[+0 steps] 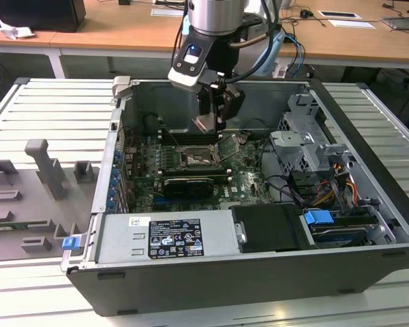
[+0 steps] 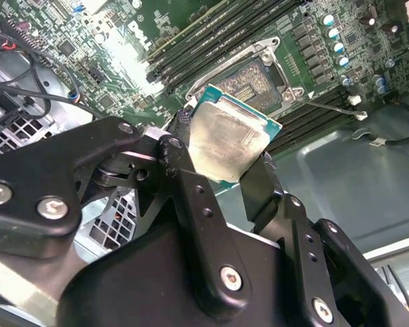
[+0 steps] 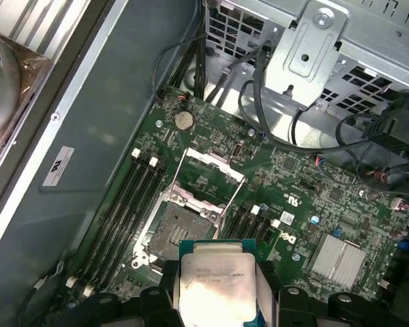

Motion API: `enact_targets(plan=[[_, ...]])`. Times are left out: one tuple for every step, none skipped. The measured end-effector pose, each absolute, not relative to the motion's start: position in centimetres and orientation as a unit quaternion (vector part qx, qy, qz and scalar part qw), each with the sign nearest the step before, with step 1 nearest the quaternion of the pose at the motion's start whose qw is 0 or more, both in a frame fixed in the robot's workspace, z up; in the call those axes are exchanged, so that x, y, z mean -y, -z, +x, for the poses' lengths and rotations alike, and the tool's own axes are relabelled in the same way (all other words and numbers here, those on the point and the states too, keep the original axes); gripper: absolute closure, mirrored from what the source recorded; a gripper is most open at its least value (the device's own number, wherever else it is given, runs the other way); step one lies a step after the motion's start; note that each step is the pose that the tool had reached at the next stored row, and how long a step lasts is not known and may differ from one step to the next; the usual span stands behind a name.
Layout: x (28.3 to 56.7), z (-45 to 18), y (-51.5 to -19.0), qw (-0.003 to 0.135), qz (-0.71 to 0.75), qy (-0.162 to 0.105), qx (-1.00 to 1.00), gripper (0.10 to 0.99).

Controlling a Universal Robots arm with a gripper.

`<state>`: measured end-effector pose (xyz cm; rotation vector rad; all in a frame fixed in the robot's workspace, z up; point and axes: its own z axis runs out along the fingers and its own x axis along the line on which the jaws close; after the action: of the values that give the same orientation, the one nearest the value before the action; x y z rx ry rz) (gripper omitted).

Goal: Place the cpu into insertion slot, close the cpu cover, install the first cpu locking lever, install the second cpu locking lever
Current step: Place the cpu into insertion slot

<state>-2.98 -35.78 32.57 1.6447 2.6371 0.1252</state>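
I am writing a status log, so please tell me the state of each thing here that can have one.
cpu, held in the gripper above the board, not yet seated.
gripper, shut on the cpu.
insertion slot, empty and uncovered.
cpu cover, swung up, open.
computer case, open, board exposed.

Free room above the insertion slot (image 1: 194,158); the opened cpu cover (image 3: 208,178) stands at its edge, drive cage (image 1: 301,139) beyond.

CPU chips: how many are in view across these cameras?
1. The cpu is held in the gripper, hanging close to the empty insertion slot but not in it.
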Motion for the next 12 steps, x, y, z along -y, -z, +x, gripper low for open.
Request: enact_targets(plan=[[35.78,-2.98,-32.53,0.016,0.529,-0.040,-0.848,0.549],[35.78,-2.98,-32.52,0.016,0.529,-0.040,-0.848,0.549],[35.78,-2.98,-32.51,0.016,0.529,-0.040,-0.847,0.549],[35.78,-2.98,-32.50,0.016,0.530,-0.040,-0.847,0.549],[35.78,-2.98,-32.49,0.016,0.532,-0.040,-0.846,0.549],[35.78,-2.98,-32.48,0.016,0.534,-0.040,-0.844,0.549],[35.78,-2.98,-32.48,0.016,0.535,-0.040,-0.844,0.549],[35.78,-2.98,-32.47,0.016,0.536,-0.040,-0.843,0.549],[35.78,-2.98,-32.47,0.016,0.538,-0.040,-0.842,0.549],[35.78,-2.98,-32.46,0.016,0.539,-0.040,-0.841,0.549],[35.78,-2.98,-32.46,0.016,0.540,-0.040,-0.841,0.549],[35.78,-2.98,-32.44,0.016,0.542,-0.040,-0.839,0.549]])
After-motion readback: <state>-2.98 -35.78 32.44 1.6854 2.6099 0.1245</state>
